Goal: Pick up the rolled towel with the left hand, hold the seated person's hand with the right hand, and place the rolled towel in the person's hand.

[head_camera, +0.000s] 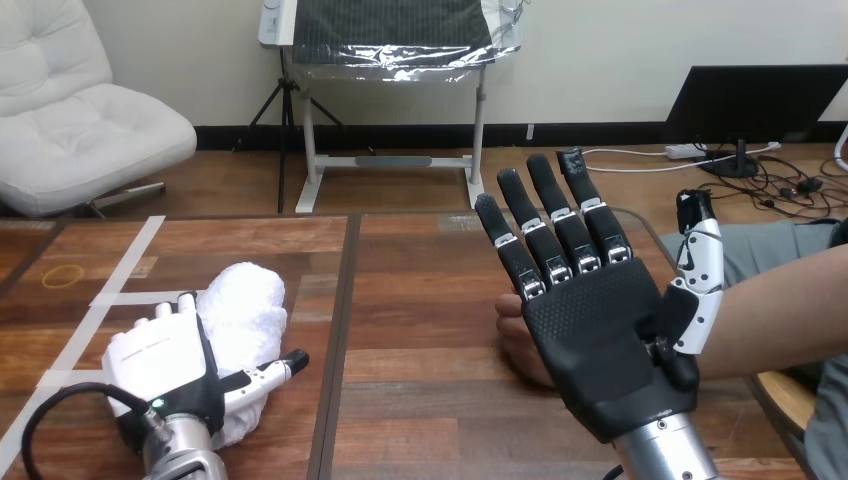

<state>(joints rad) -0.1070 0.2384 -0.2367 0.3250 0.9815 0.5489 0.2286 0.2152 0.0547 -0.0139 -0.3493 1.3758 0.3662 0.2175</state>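
A white rolled towel lies on the wooden table at the lower left. My left hand sits over its near side, back up, fingers beside the cloth and thumb stretched across its lower edge. My right hand is raised at the right, palm toward the camera, fingers straight and spread, holding nothing. The person's hand rests on the table just behind it, mostly hidden by my palm. Their forearm comes in from the right edge. I cannot tell whether my right hand touches theirs.
White tape strips run across the left part of the table. A dark seam divides the tabletop down the middle. Bare wood lies between the towel and the person's hand.
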